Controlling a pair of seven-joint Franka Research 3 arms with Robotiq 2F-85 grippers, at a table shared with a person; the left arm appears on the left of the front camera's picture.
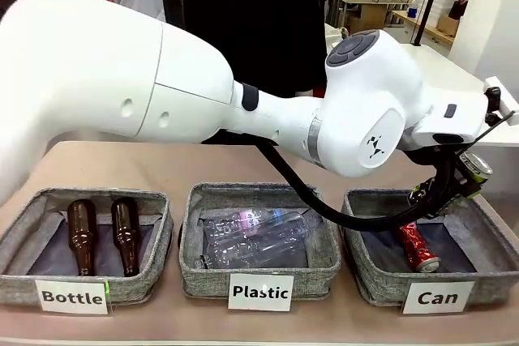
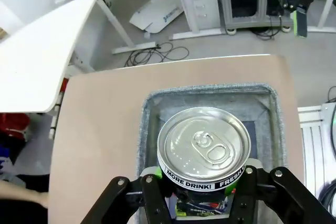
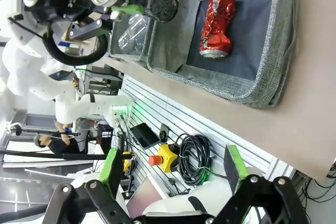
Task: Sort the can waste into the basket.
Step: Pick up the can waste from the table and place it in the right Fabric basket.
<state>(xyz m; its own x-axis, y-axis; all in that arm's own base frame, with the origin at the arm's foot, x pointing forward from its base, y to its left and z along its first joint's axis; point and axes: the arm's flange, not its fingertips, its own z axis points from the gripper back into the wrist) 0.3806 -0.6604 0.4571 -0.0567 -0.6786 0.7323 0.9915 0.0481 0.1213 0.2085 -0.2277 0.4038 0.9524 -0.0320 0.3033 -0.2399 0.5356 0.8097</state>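
Dark can held over the Can basket, release pending.

The dark can (image 2: 203, 153) is pinched at a tilt by the left gripper (image 2: 202, 195), directly above the basket (image 2: 273, 95) so a drop lands inside; the red can (image 3: 215, 23) lies below it. The right gripper (image 3: 173, 174) is kept spread, holding nothing, well clear.

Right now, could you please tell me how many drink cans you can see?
2. The red can lies inside the Can basket. The dark can is held in the left gripper above that basket. More could be hidden behind the arm.
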